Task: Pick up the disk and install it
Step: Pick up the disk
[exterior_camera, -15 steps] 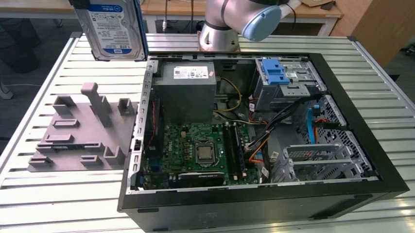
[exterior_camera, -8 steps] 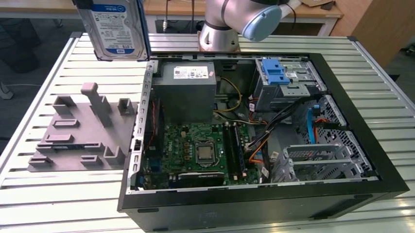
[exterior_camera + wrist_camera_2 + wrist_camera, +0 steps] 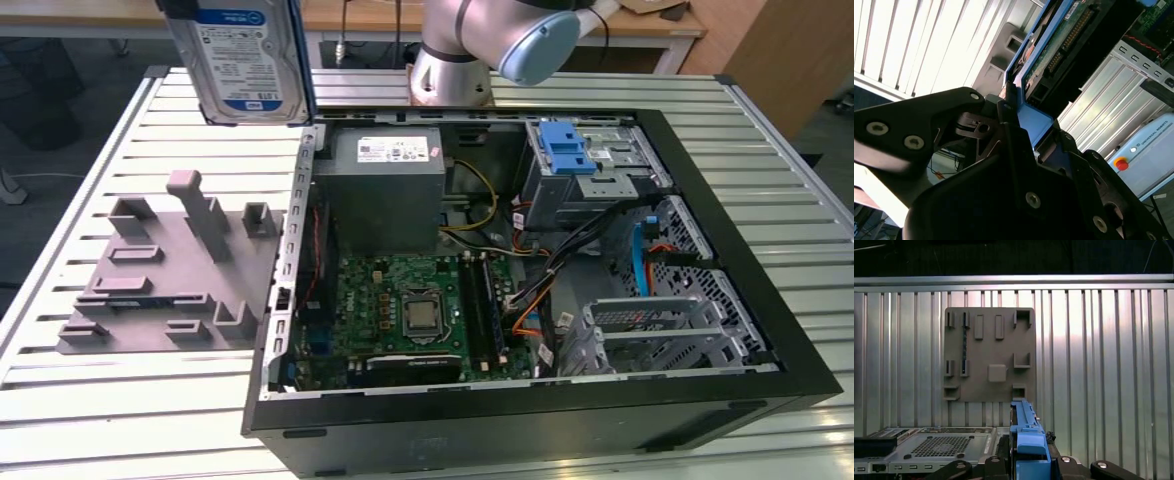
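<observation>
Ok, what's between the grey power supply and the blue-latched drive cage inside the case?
In the exterior view, yellow and black cables run through the gap between the power supply and the drive cage.

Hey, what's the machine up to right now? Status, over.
Arm's gripper shut on disk, at its blue carrier. Held upright in air, outside computer case. Between it and drive cage: power supply.

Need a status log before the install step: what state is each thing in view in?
disk: held aloft, upright, label towards the exterior camera.
gripper: shut on the disk.
case: lying on its side, panel off, insides exposed.
drive cage: fitted inside the case.
fixture: lying flat beside the case.
</observation>
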### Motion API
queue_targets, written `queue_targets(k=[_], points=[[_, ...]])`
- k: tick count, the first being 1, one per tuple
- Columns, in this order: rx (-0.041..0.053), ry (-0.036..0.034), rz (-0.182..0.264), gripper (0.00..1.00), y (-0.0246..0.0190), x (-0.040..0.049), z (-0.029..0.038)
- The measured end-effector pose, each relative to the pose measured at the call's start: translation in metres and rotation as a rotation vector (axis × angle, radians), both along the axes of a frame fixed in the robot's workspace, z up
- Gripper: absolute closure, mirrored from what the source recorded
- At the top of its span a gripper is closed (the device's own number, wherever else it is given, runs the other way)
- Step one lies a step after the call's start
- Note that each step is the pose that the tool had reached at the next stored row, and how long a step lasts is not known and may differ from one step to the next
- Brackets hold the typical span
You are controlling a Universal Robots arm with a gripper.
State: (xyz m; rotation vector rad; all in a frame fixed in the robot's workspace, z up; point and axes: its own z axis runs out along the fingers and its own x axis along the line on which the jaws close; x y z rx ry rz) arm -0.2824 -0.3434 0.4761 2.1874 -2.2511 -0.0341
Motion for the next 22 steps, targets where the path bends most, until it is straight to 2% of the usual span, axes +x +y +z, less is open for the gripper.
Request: queue_targets(k=[22], points=[[-0.0007,0.0000,0.000,0.63,0.0000,0.0177,0.0000]])
